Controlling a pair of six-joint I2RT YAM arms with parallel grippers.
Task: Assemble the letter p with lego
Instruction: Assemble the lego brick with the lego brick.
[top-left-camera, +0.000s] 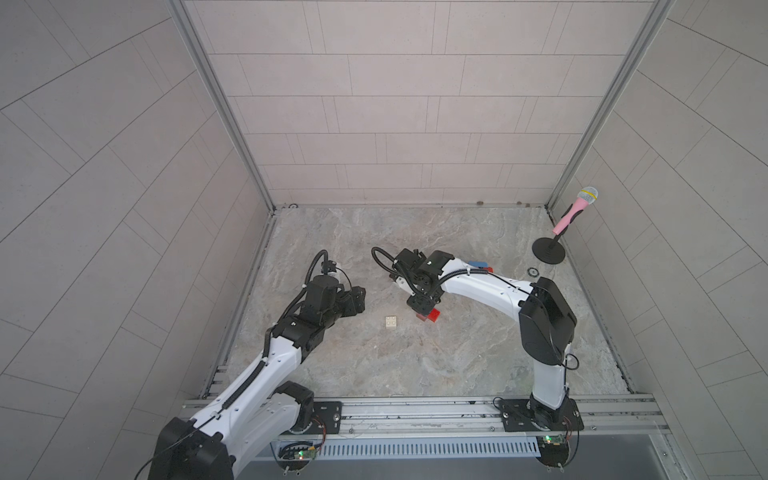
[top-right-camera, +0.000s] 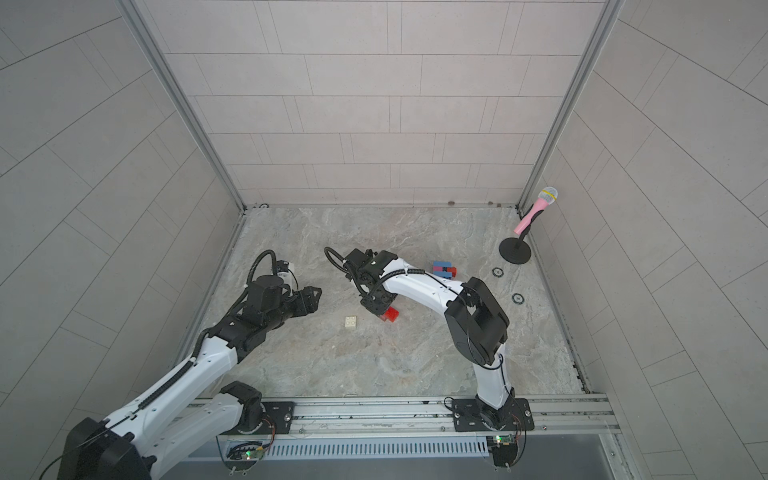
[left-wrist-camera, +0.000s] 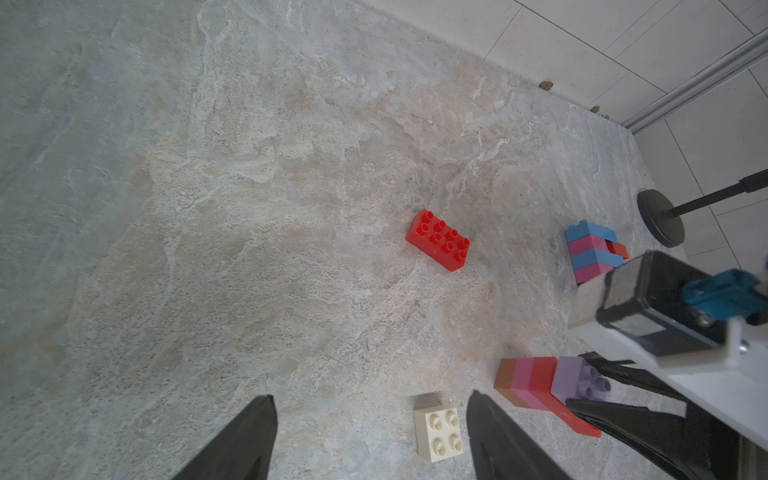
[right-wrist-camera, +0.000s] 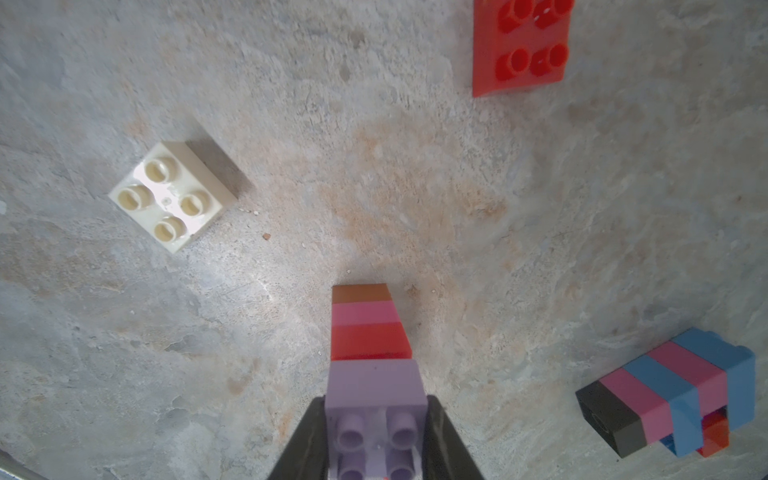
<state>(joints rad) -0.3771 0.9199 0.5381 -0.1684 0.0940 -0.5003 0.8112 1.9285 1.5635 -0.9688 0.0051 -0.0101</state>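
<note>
My right gripper (right-wrist-camera: 376, 403) is shut on a lilac brick (right-wrist-camera: 374, 382), which tops a stack of red, pink and orange-brown lego (right-wrist-camera: 365, 324) at the table's middle. In both top views that gripper (top-left-camera: 422, 307) (top-right-camera: 376, 305) points down over the stack; whether the stack touches the table I cannot tell. A cream square brick (top-left-camera: 391, 322) (right-wrist-camera: 172, 195) lies loose to its left. My left gripper (left-wrist-camera: 371, 397) (top-left-camera: 359, 301) hovers open and empty further left, and the cream brick (left-wrist-camera: 438, 428) shows near one finger. A loose red oblong brick (left-wrist-camera: 438, 240) lies studs up.
A blue, pink and black striped lego block (top-left-camera: 478, 264) (right-wrist-camera: 673, 390) lies on its side behind the right arm. A pink microphone on a black round stand (top-left-camera: 548, 249) fills the back right corner. Tiled walls close three sides, and a metal rail (top-left-camera: 415, 411) runs along the front.
</note>
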